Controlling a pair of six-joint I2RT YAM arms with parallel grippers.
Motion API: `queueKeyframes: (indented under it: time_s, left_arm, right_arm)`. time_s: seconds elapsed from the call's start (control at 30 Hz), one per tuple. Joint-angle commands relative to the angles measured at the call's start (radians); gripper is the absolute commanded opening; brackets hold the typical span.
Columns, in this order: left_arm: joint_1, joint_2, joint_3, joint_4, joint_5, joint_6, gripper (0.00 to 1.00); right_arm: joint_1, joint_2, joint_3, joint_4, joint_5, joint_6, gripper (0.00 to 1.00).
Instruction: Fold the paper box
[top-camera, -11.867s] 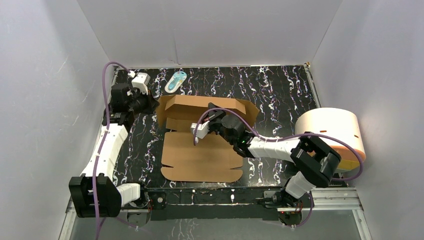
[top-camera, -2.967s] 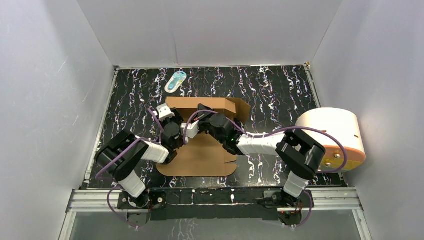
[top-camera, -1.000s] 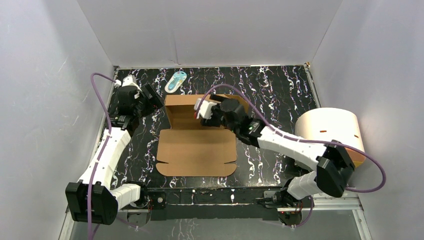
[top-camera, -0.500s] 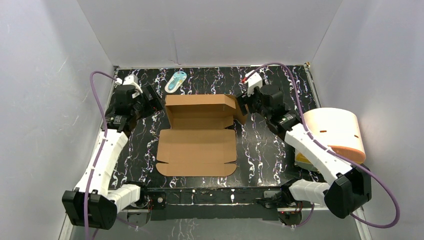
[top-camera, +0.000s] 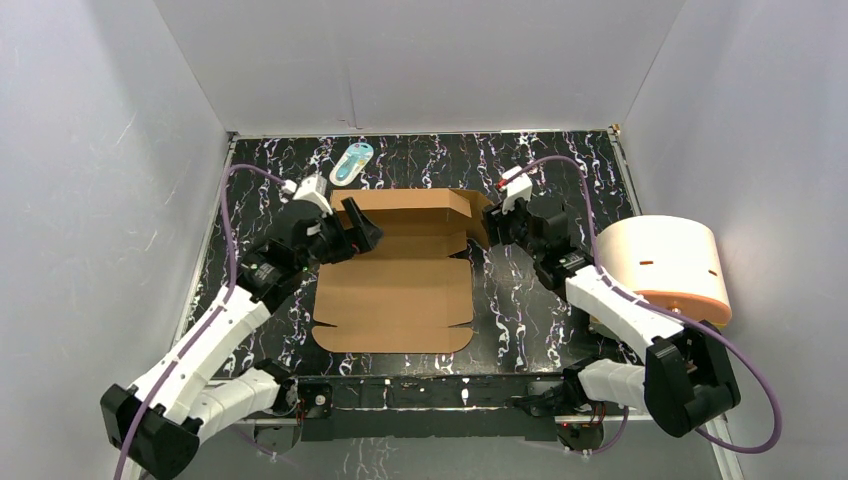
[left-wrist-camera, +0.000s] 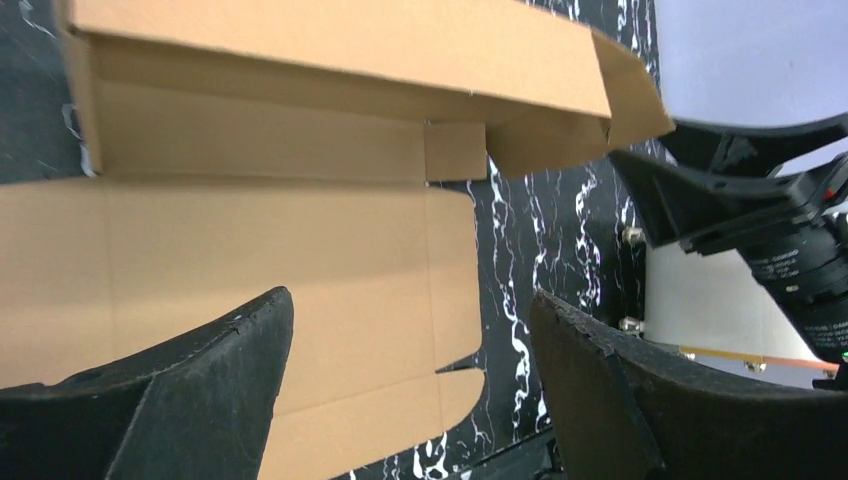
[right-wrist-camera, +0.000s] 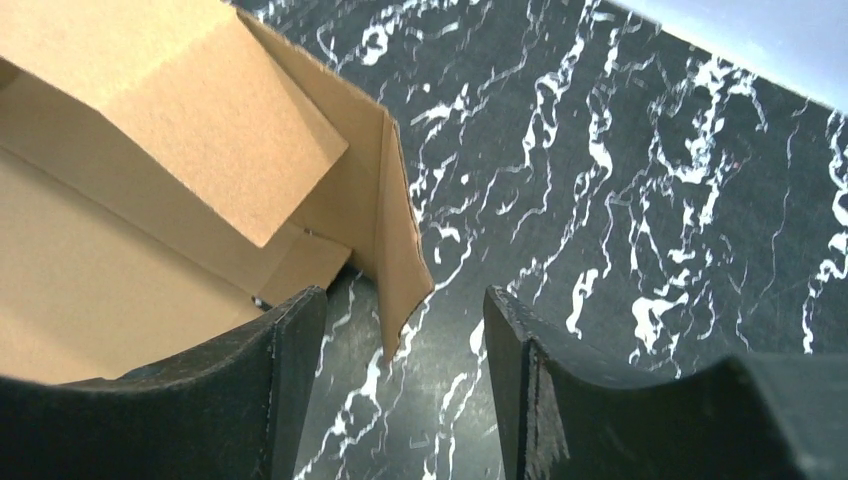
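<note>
- Paper box (top-camera: 395, 290): plain brown cardboard, unprinted.
- Counter (top-camera: 560, 180): black with white marble-like veining.
- Cylinder (top-camera: 665, 255), right edge: cream with an orange base.
- Oval item (top-camera: 351, 163), far edge: white and blue.
- Left arm (top-camera: 215, 335), right arm (top-camera: 620, 300): white links, black joints.
- Cable (top-camera: 548, 158): purple.
- Left pincer (left-wrist-camera: 410, 293), right pincer (right-wrist-camera: 405, 292): matte black.
- Walls (top-camera: 420, 60): pale grey.

My black marbled table (top-camera: 560, 170)
I see the paper box (top-camera: 395, 295) at centre, oval item (top-camera: 351, 162) at 11 o'clock, cream cylinder (top-camera: 665, 260) at 3 o'clock.
</note>
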Motion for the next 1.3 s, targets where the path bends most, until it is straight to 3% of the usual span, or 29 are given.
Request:
queueKeyframes:
  time_s: [0.0, 0.2, 0.4, 0.63, 0.87, 1.27]
  left_arm:
    - [-0.095, 0.022, -0.046, 0.118, -0.081, -0.078, 0.84]
    - [-0.199, 0.128, -0.066, 0.268, -0.109, -0.080, 0.84]
    - [-0.258, 0.222, -0.104, 0.450, -0.142, -0.122, 0.84]
    - [-0.297, 0.336, -0.081, 0.646, -0.189, -0.109, 0.84]
    - [-0.337, 0.415, -0.062, 0.751, -0.299, -0.125, 0.84]
    - [-0.400, 0.522, -0.055, 0.915, -0.477, -0.082, 0.82]
  right_arm:
    - [-0.005, -0.003, -0.056, 0.263, -0.025, 0.000, 0.65]
    - [-0.006, 0.045, -0.072, 0.309, -0.085, -0.028, 0.51]
    - [-0.005, 0.054, -0.105, 0.364, -0.162, 0.003, 0.31]
    - [0.017, 0.021, -0.146, 0.406, -0.134, 0.071, 0.17]
    - [0.069, -0.043, -0.178, 0.425, -0.008, 0.103, 0.12]
    - [0.172, -0.023, -0.174, 0.421, 0.160, 0.195, 0.12]
